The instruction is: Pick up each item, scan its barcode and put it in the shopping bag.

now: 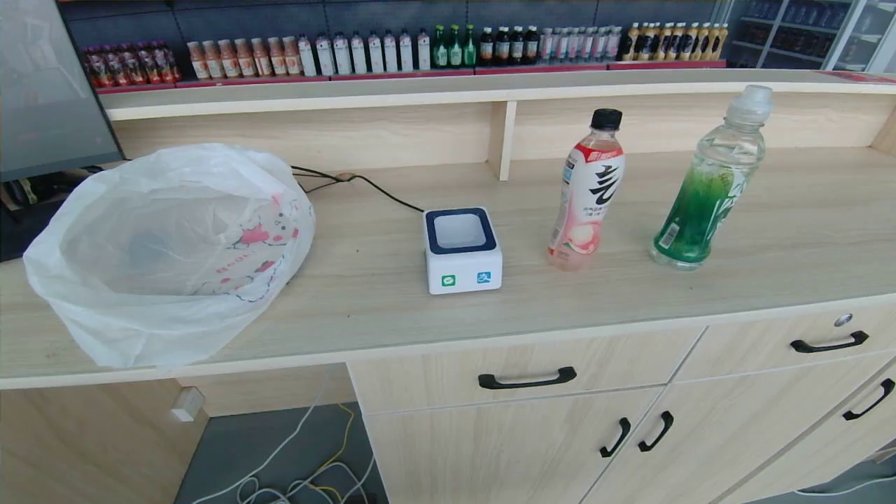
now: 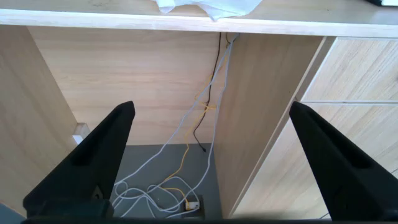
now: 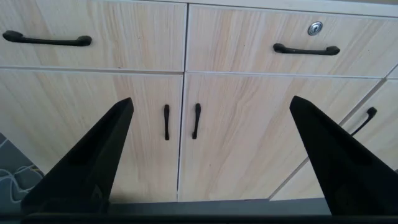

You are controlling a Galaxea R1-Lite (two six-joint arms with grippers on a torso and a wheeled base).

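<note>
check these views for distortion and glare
Head view: wide-angle bend, counter edge bows, green bottle leans outward; scanner window glares white. Left wrist view: left gripper is a dark silhouette. Right wrist view: right gripper likewise.

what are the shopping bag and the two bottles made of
Shopping bag: thin, translucent white plastic film, crinkled and slumped. Pink bottle: seemingly plastic with a glossy printed sleeve, black cap. Green bottle: clear glossy plastic, see-through above its label.
</note>
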